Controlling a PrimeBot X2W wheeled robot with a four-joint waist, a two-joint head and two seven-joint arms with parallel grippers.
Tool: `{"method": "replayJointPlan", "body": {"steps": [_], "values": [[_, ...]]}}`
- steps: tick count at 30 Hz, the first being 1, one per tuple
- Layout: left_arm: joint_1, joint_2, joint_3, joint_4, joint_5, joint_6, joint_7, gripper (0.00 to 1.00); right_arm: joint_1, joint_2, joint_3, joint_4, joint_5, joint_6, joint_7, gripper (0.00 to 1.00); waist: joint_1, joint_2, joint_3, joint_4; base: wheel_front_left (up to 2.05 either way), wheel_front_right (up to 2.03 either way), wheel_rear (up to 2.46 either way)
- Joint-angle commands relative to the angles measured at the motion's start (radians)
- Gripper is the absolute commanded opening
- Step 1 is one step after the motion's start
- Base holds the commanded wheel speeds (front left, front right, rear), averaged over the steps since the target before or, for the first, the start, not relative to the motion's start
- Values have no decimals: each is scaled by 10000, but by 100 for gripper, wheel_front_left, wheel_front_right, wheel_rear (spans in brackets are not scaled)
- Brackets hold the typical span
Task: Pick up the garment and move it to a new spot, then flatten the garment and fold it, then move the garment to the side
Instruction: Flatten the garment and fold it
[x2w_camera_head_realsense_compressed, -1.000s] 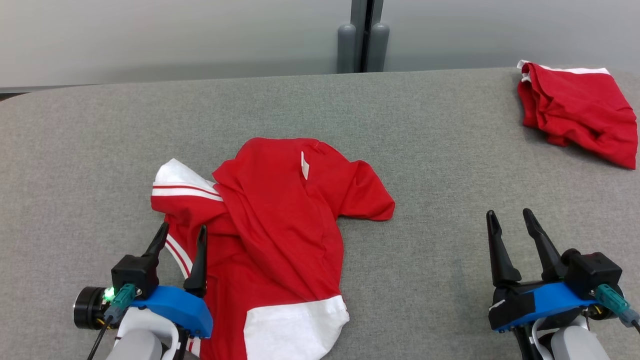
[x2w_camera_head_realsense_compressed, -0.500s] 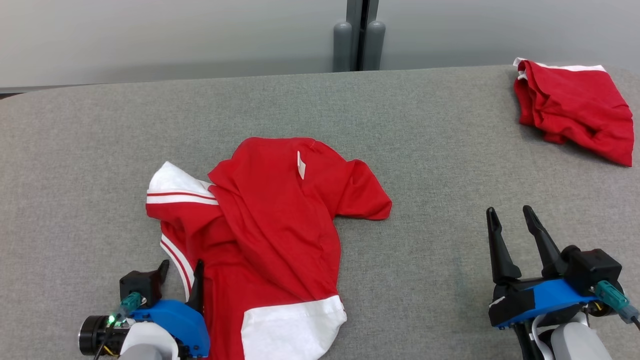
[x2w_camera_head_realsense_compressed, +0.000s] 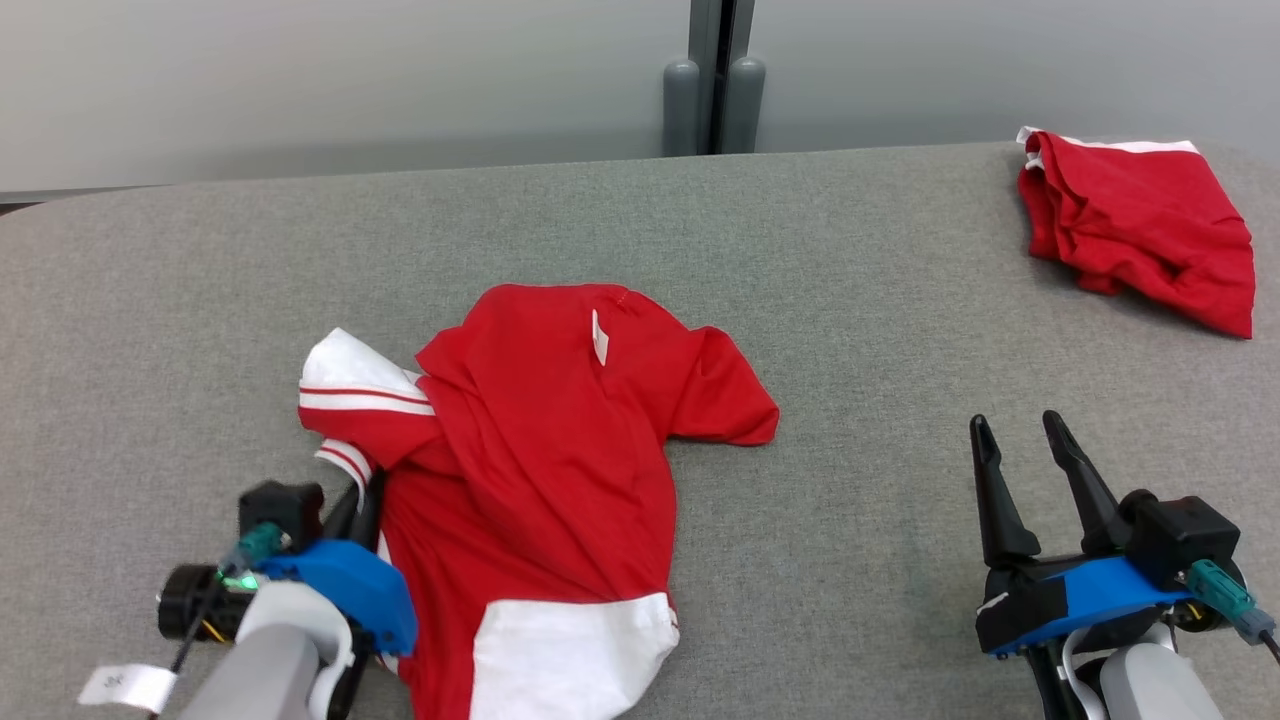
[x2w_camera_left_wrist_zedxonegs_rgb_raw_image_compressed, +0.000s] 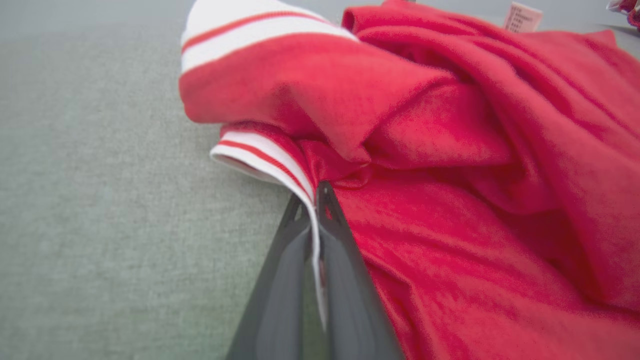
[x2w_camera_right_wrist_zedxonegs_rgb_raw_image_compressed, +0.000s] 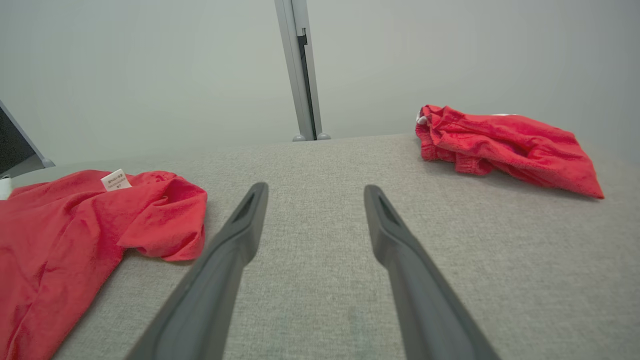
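A crumpled red T-shirt (x2w_camera_head_realsense_compressed: 540, 450) with white panels and red-and-white striped trim lies in a heap on the near middle of a grey cloth-covered surface (x2w_camera_head_realsense_compressed: 800, 250). At the lower left, the left gripper (x2w_camera_head_realsense_compressed: 358, 500) sits low against the shirt's left edge. The left wrist view shows its jaws pressed together on a thin fold of the striped trim (x2w_camera_left_wrist_zedxonegs_rgb_raw_image_compressed: 265, 157), with cloth pinched between them. At the lower right, the right gripper (x2w_camera_head_realsense_compressed: 1014, 420) hovers over bare surface, well apart from the shirt. Its jaws are spread wide and hold nothing. A second red garment (x2w_camera_head_realsense_compressed: 1140, 230) lies bunched at the far right corner.

This looks like the flattening step, spreading out the shirt. The next move probably calls for a short tug on the shirt's edge. The grip holds only a narrow edge, so the cloth may slip.
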Motion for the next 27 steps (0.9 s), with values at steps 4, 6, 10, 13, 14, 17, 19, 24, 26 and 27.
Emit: {"method": "replayJointPlan", "body": {"steps": [4, 6, 10, 13, 14, 17, 19, 24, 26, 27], "values": [[-1001, 502, 285, -187, 93, 100, -287, 0, -27, -79, 12, -36, 16, 2, -34, 100, 1, -1, 26, -5, 0, 0, 0], [-1437, 696, 373, -292, 163, 166, -375, 0, -66, -93, 46, -53, 10, 4, -31, 100, 1, -1, 64, -54, 0, 0, 0], [-1964, 907, 526, -310, 129, 227, -434, 0, -90, -117, 68, -48, 49, 2, -32, 100, 1, -1, 124, -201, 0, 0, 0], [-2170, 1068, 621, 6, 102, 183, -490, 0, -118, -77, 130, 3, 58, 2, -39, 100, 1, -1, 178, -352, 0, 0, 0], [-2148, 992, 618, 64, 117, 245, -521, 22, -115, -67, 136, 21, 61, 4, -43, 100, 1, -1, 177, -381, 0, 0, 0], [-1884, 922, 660, 169, 169, 411, -621, 100, -48, -39, 93, 56, 62, 2, -52, 100, 1, -1, 145, -417, 0, 0, 0], [-1673, 943, 728, 137, 155, 464, -654, 100, 43, -9, 37, 73, 35, 2, -56, 100, 1, -1, 82, -388, 0, 0, 0], [-1088, 924, 1002, -358, 263, 710, -707, 100, 167, 18, -44, 91, 5, 4, -69, 100, 1, -1, -75, -188, 0, 0, 0], [-789, 910, 1137, -818, 313, 769, -702, 100, 171, 33, -31, 76, 13, 2, -70, 100, 1, -1, -130, -88, 0, 0, 0], [-608, 878, 1204, -1076, 378, 773, -701, 100, 183, 34, -38, 76, 17, 4, -72, 100, 1, -1, -159, -35, 0, 0, 0]]}}
